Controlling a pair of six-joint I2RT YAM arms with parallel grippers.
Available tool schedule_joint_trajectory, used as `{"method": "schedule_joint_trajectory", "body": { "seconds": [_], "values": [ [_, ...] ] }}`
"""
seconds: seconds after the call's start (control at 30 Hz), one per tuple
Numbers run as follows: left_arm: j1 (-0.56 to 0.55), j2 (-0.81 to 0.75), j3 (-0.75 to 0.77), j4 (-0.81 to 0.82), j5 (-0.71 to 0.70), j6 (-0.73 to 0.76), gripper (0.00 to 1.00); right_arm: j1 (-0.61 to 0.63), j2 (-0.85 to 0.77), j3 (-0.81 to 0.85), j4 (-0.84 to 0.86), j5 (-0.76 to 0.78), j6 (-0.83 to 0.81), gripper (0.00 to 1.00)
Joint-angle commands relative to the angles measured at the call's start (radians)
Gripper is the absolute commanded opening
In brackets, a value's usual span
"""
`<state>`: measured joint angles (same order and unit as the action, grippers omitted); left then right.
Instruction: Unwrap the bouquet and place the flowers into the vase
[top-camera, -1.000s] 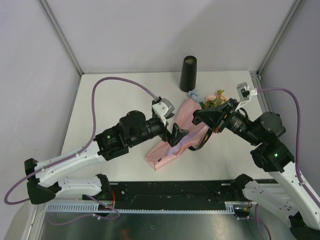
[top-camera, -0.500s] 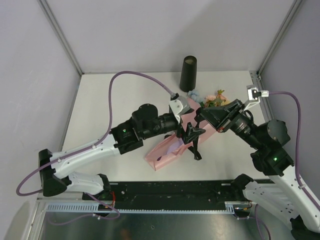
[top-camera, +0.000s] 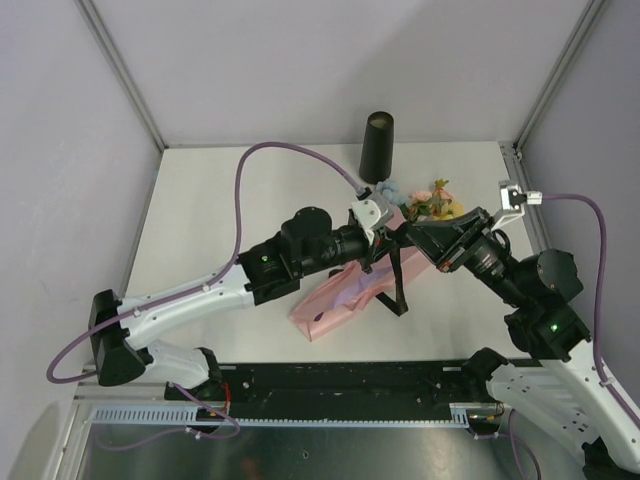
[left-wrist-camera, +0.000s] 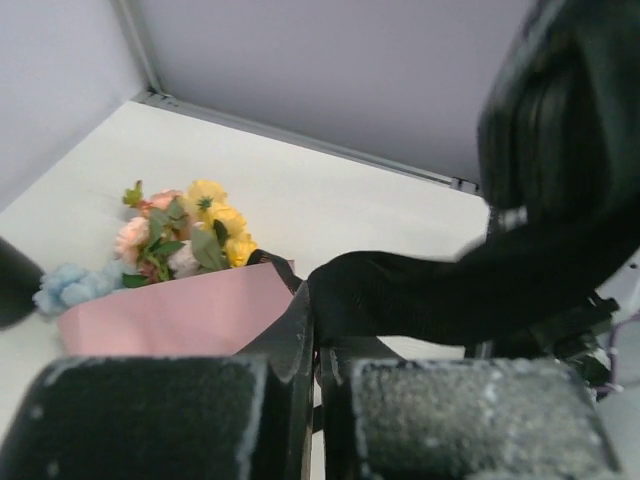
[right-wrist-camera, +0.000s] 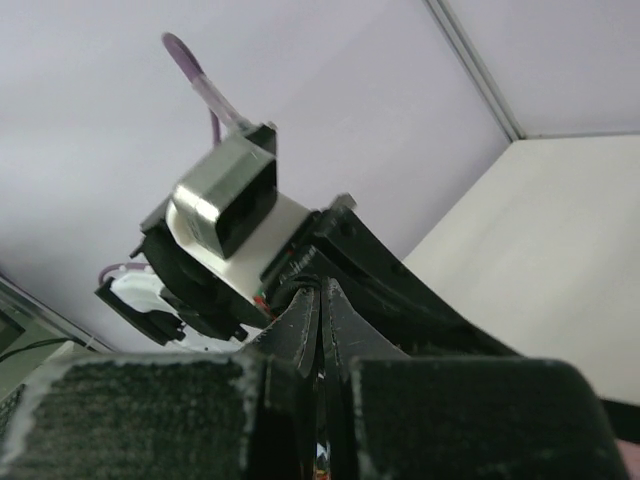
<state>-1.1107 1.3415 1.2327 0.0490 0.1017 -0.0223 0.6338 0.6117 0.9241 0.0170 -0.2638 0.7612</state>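
The bouquet (top-camera: 335, 300) lies on the table in pink paper (left-wrist-camera: 180, 315), its flowers (top-camera: 432, 200) pointing to the back right, pink, yellow and pale blue (left-wrist-camera: 185, 235). A black ribbon (top-camera: 399, 285) hangs in a loop over the paper. Above it my two grippers meet tip to tip. My left gripper (top-camera: 383, 252) (left-wrist-camera: 318, 320) is shut on the ribbon. My right gripper (top-camera: 402, 233) (right-wrist-camera: 322, 295) is shut on the same ribbon from the other side. The black vase (top-camera: 377, 147) stands upright at the back, just beyond the flowers.
Grey walls with metal corner posts (top-camera: 120, 75) enclose the white table (top-camera: 220, 200) on three sides. A black rail (top-camera: 340, 378) runs along the near edge. Purple cables (top-camera: 290, 150) arch above both arms. In the left wrist view the right arm (left-wrist-camera: 470, 290) fills the right half.
My left arm has swung right and up to the ribbon by the right gripper, and its jaws have gone from open to shut on it. The ribbon loop now hangs lifted.
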Motion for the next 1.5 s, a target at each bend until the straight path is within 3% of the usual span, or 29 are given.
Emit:
{"method": "schedule_joint_trajectory", "body": {
  "seconds": [0.0, 0.07, 0.13, 0.33, 0.47, 0.53, 0.83, 1.03, 1.47],
  "values": [
    [-0.005, -0.029, 0.057, 0.054, -0.139, 0.036, 0.01, 0.004, -0.042, -0.024, -0.034, 0.051, -0.044, 0.01],
    [-0.005, -0.037, 0.061, 0.063, -0.199, 0.061, 0.0, 0.004, -0.055, -0.029, -0.069, 0.071, -0.062, 0.04],
    [-0.005, -0.044, 0.074, 0.066, -0.277, 0.085, 0.0, 0.004, -0.067, -0.032, -0.098, 0.092, -0.078, 0.14],
    [-0.003, -0.053, 0.145, 0.108, -0.592, 0.223, 0.0, 0.004, -0.112, -0.048, -0.161, 0.157, -0.11, 0.55],
    [0.003, -0.041, 0.251, 0.148, -0.737, 0.359, 0.0, 0.004, -0.144, -0.076, -0.217, 0.214, -0.123, 0.9],
    [0.013, -0.024, 0.319, 0.157, -0.796, 0.427, 0.0, 0.004, -0.161, -0.101, -0.238, 0.236, -0.132, 0.97],
    [0.091, 0.053, 0.646, 0.178, -0.939, 0.655, 0.0, 0.002, -0.214, -0.167, -0.324, 0.296, -0.161, 0.99],
    [0.218, 0.08, 0.814, 0.179, -0.955, 0.734, 0.0, 0.001, -0.208, -0.174, -0.338, 0.302, -0.173, 0.99],
    [0.742, 0.265, 0.901, 0.152, -0.955, 0.732, 0.0, -0.001, -0.178, -0.177, -0.33, 0.286, -0.221, 0.99]
  ]
}}
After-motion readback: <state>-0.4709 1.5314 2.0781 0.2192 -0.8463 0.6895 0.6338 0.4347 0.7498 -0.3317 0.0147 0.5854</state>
